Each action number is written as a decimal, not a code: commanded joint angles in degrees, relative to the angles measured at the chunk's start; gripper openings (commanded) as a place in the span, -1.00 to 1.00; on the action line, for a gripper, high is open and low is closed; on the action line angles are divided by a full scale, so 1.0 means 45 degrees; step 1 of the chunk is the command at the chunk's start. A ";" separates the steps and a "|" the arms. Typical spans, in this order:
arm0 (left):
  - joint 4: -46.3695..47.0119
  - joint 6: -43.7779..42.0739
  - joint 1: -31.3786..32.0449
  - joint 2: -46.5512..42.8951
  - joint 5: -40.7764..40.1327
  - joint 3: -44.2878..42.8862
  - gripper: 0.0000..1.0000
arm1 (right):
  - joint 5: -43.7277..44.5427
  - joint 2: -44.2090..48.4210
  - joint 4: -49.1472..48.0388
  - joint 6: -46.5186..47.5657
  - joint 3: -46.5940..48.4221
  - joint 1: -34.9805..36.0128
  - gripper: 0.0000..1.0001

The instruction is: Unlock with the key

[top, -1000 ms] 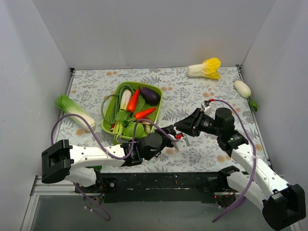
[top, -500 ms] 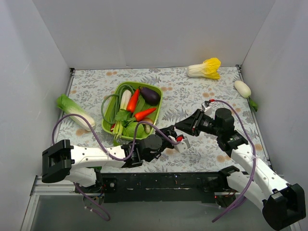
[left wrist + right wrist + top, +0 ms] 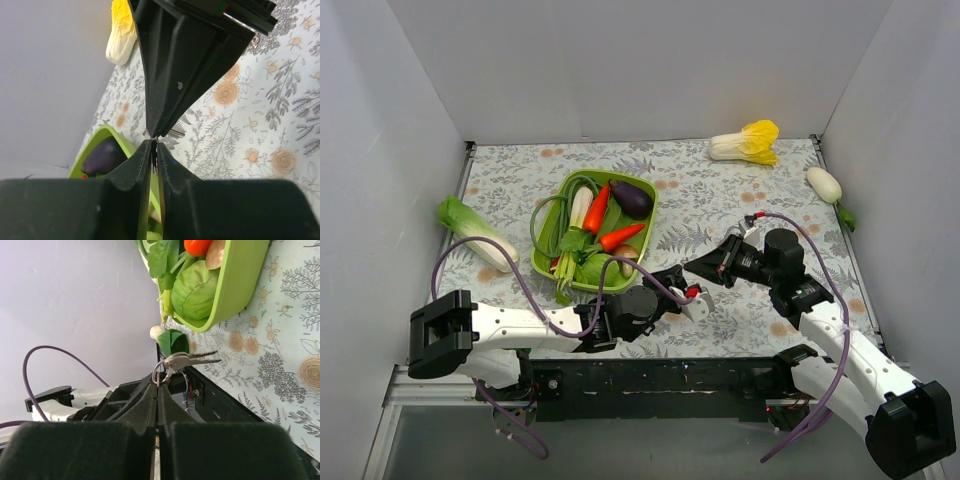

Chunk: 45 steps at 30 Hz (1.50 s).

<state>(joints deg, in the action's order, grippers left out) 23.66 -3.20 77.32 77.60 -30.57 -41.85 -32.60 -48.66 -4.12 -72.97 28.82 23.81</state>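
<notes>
Now the key [image 3: 192,359] sticks out toward 3 o'clock, pinched by the closed right gripper [image 3: 158,386]. That gripper has barely moved, tip to tip with the closed left gripper [image 3: 154,150]. Maybe the key gets passed across next.

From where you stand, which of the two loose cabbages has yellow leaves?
The napa cabbage at the far right, near the white radish; the other cabbage, over on the left, has green leaves.
</notes>
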 commanded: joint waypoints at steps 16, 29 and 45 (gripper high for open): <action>-0.5140 1.3195 -0.3409 -0.3417 0.5461 -0.2204 0.96 | 0.0937 0.0717 -0.5878 0.0454 -0.1658 -0.0038 -0.97; -0.2778 2.1707 -0.5659 -0.3515 0.8179 -0.1131 0.94 | 0.0682 0.1691 -0.7796 0.2092 -0.1834 -0.0038 -0.97; -0.1450 2.2196 -0.5678 -0.2460 0.9664 -0.1033 0.08 | 0.0741 0.2260 -0.7932 0.2114 -0.1853 -0.0038 -0.97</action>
<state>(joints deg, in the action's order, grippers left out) 14.59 96.40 51.83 66.76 11.70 -47.20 -28.88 -38.94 -35.77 -63.64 20.71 23.73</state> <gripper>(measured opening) 0.580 0.023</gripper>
